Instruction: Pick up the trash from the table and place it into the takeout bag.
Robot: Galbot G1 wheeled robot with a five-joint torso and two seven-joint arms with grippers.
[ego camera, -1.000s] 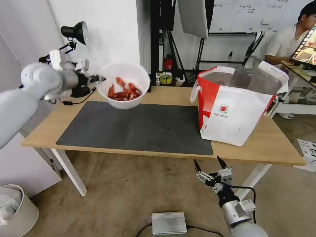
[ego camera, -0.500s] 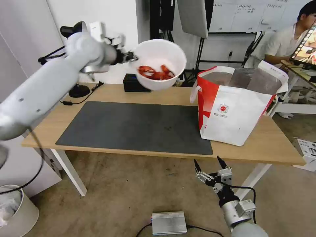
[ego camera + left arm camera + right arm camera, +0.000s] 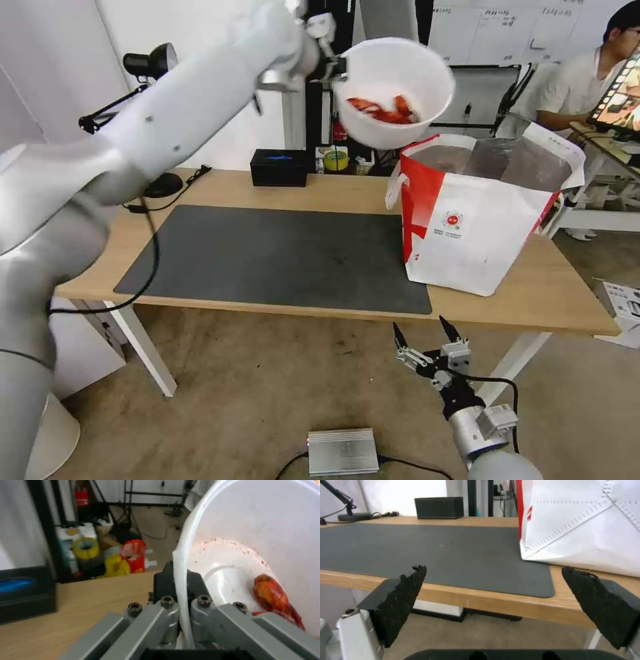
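While the right gripper (image 3: 424, 331) is parked spread open in front of the table (image 3: 347, 190), the bowl (image 3: 393, 90) is held aloft. Its rim is pinched by the left gripper (image 3: 337, 67) beside the takeout bag (image 3: 477, 220).

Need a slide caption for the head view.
Left hand holds the bowl above the takeout bag; right hand open in front of the table.

One bowl (image 3: 393, 90), one takeout bag (image 3: 480, 213)
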